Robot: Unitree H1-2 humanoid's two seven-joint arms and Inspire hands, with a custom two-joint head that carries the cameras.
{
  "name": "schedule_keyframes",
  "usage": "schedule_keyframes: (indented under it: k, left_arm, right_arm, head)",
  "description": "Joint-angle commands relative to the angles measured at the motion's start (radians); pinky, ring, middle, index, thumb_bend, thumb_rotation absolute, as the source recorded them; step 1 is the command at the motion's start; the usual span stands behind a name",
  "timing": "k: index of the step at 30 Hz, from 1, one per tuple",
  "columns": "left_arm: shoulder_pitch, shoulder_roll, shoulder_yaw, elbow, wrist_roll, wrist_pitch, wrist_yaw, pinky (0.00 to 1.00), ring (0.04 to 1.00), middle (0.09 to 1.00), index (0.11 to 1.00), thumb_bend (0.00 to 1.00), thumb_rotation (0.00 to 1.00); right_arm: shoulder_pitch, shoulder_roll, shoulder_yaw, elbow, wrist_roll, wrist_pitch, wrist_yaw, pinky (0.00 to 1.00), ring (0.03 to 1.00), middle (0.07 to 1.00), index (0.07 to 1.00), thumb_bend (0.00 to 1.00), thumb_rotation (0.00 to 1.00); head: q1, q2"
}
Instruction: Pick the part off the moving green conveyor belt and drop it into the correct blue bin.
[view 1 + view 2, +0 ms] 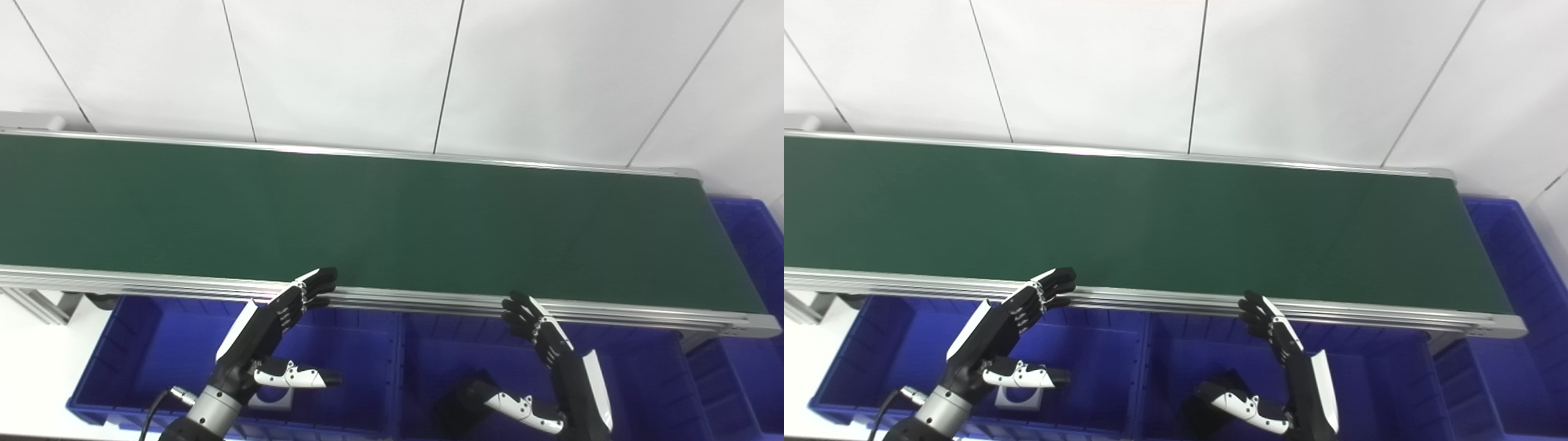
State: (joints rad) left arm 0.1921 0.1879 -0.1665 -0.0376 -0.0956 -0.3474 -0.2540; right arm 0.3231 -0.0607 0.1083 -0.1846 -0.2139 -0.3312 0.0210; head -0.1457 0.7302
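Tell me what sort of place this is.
Probably a factory-style sorting station or test cell: a long green conveyor belt on an aluminium frame, blue bins below its near edge, plain white panelled wall behind.

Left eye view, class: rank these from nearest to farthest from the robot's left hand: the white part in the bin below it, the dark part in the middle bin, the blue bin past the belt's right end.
1. White part: just under the left hand.
2. Dark part: middle bin, to its right.
3. End bin: far right, beyond the belt.
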Motion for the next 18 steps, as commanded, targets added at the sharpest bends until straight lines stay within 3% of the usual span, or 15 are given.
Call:
schedule_keyframes:
  k: [1, 6, 18]
  left_arm:
    - [-0.012, 0.001, 0.008, -0.005, -0.022, -0.049, -0.012, 0.83, 0.862, 0.882, 0.871, 0.93, 0.19]
    - [-0.013, 0.002, 0.019, 0.013, -0.029, -0.071, -0.020, 0.82, 0.854, 0.878, 0.867, 0.91, 0.18]
    - [-0.016, -0.006, 0.037, 0.044, -0.043, -0.108, -0.029, 0.83, 0.846, 0.862, 0.862, 0.89, 0.13]
  right_arm:
    - [0.001, 0.009, 0.003, -0.017, -0.008, -0.004, -0.009, 0.76, 0.792, 0.827, 0.865, 0.80, 0.29]
    - [-0.001, 0.014, 0.003, -0.009, -0.028, 0.001, -0.012, 0.76, 0.793, 0.829, 0.869, 0.83, 0.35]
    - [-0.005, 0.016, 0.005, 0.003, -0.027, 0.002, -0.007, 0.76, 0.806, 0.839, 0.877, 0.82, 0.35]
  head:
    - [-0.004, -0.004]
    - [-0.009, -0.013]
    - [-0.008, -0.033]
